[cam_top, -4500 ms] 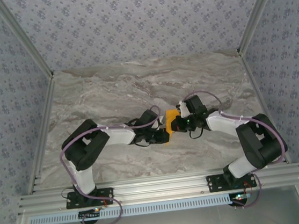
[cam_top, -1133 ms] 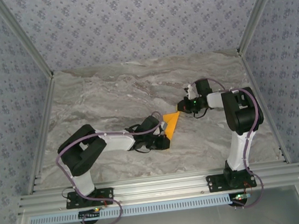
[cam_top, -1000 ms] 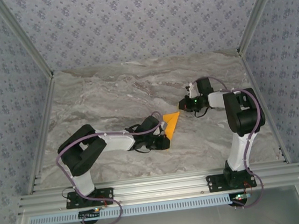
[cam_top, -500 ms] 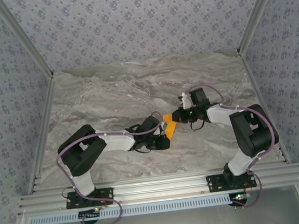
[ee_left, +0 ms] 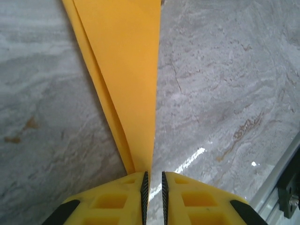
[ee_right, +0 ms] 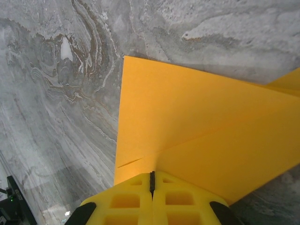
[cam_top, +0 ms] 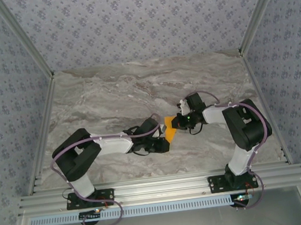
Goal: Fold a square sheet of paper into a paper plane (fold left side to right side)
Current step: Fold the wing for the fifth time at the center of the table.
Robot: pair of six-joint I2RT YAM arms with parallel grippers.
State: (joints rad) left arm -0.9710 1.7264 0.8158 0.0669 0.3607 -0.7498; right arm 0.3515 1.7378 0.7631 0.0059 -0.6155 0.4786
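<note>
The orange-yellow paper plane (cam_top: 169, 127) lies on the marble table (cam_top: 110, 95) between my two grippers, folded into a narrow pointed shape. In the left wrist view the paper plane (ee_left: 126, 70) tapers to a point at my left gripper (ee_left: 153, 180). Its jaws stand a narrow gap apart. Bare table shows through the gap and the paper's tip rests against the left pad. My right gripper (ee_right: 152, 180) is shut, its closed tips resting on the paper plane (ee_right: 201, 126) where a crease line runs in. In the top view the left gripper (cam_top: 164, 138) and right gripper (cam_top: 178, 123) meet at the paper.
Grey patterned walls and aluminium posts (cam_top: 28, 47) enclose the table on three sides. An aluminium rail (cam_top: 159, 189) with both arm bases runs along the near edge. Bare marble stretches behind and to either side of the paper.
My right gripper swung in from the back right and came down, shut, on the paper's right end. The left jaws have parted slightly, and the left arm's elbow shifted a little left.
</note>
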